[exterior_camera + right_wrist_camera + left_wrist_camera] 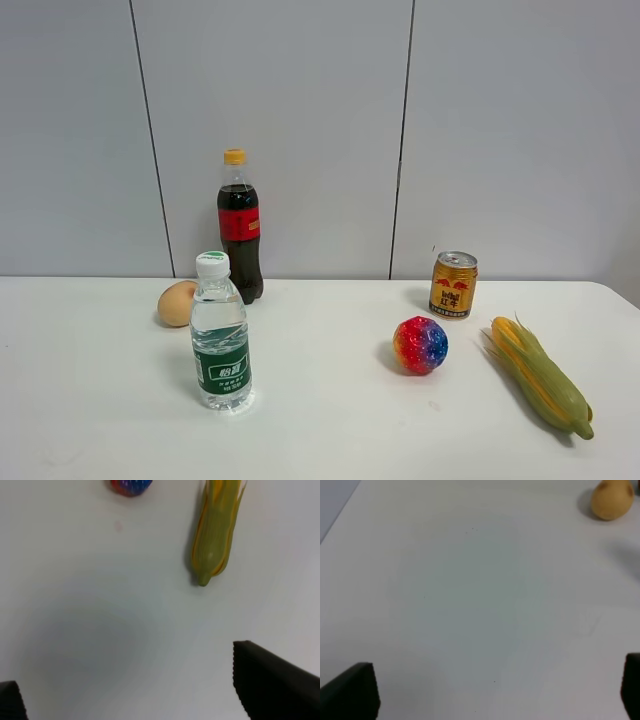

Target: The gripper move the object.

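Observation:
The toy corn (pixel 540 375), yellow kernels in a green husk, lies on the white table (pixel 330 420) at the right front, its stem end toward the front. Neither arm shows in the exterior high view. In the right wrist view the corn (pixel 215 535) lies ahead of my right gripper (pixel 125 680), well apart from it; the black fingers (pixel 270 680) stand wide apart and empty. My left gripper (pixel 497 685) is open and empty over bare table, with only its finger ends (pixel 355 690) showing.
A rainbow ball (pixel 420 345) sits left of the corn, also in the right wrist view (pixel 131 486). A gold can (pixel 453 285) stands behind. A water bottle (pixel 220 335), a cola bottle (pixel 240 225) and a tan egg (pixel 177 303) (pixel 612 499) are on the left.

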